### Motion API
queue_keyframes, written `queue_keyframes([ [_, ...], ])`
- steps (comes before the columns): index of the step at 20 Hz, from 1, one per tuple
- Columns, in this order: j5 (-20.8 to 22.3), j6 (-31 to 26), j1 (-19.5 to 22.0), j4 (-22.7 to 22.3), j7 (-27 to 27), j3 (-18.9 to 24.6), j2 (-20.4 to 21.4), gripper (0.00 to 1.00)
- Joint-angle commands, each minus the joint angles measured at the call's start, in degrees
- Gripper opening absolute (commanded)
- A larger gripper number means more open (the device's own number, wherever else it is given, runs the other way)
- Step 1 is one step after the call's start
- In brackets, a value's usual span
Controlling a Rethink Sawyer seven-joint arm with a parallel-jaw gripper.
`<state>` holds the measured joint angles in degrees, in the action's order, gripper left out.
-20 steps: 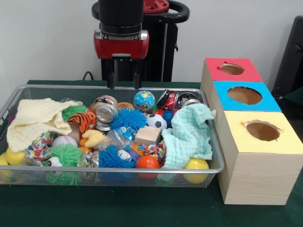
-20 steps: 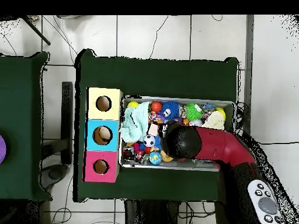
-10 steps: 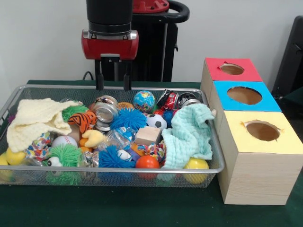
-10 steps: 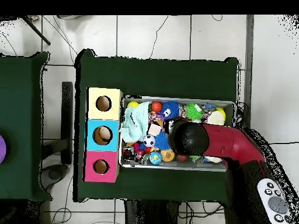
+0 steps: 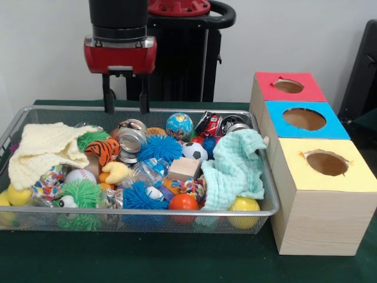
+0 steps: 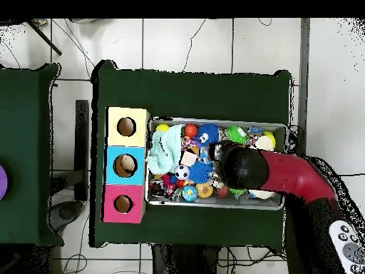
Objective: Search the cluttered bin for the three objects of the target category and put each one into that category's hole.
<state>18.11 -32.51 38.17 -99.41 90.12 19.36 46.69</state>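
the gripper hung above the upper left part of the wire bin, and its two fingers were spread apart with nothing between them. the bin was still full: a globe ball, a soccer ball, a blue spiky ball, a tiger toy, a wooden block, a yellow cloth and a mint cloth lay mixed together. at the right side of the frame stood the red box, the blue box and the yellow box. i could not see anything inside their holes, and the target category was not clear. it seemed that no object was picked yet and all three were left.
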Motion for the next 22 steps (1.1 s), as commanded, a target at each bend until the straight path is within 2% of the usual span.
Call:
queue_keyframes([
  [1, 5.2, -0.8, 3.6, 3.6, -10.6, 6.1, -3.2, 1.00],
  [15, 8.6, -1.5, 10.7, 6.2, -13.5, 11.0, -7.5, 1.00],
  [22, 11.8, 1.7, 11.6, 6.3, -10.8, 12.4, -8.7, 1.00],
])
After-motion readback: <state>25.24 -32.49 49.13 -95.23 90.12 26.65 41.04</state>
